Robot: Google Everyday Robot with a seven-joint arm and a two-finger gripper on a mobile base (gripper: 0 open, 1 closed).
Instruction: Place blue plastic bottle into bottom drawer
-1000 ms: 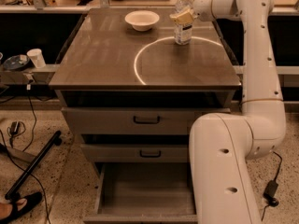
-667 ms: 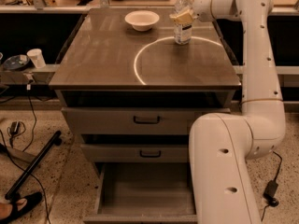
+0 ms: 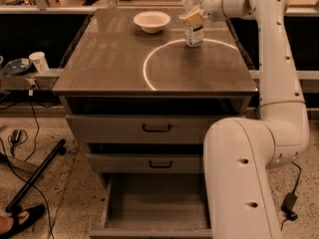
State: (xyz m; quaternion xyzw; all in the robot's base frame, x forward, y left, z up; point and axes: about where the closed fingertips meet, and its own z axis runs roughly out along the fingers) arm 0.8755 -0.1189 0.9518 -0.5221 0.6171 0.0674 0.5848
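partly hidden, gripper [image 3: 193, 17] at blue plastic bottle [image 3: 194, 36], grip unclear, bottom drawer [image 3: 154, 203] open

My arm [image 3: 279, 59] is all smooth, glossy cream-white shell, made of thick round tubes joined by bulging, rounded elbows. Small dark recessed screw holes dot the upright tube in a line, and 2 more show on the big near segment [image 3: 239, 183]. A thin seam rings the tube just above the lower elbow. My gripper [image 3: 192, 18], up by the bottle [image 3: 193, 31], is pale tan against the white wrist.
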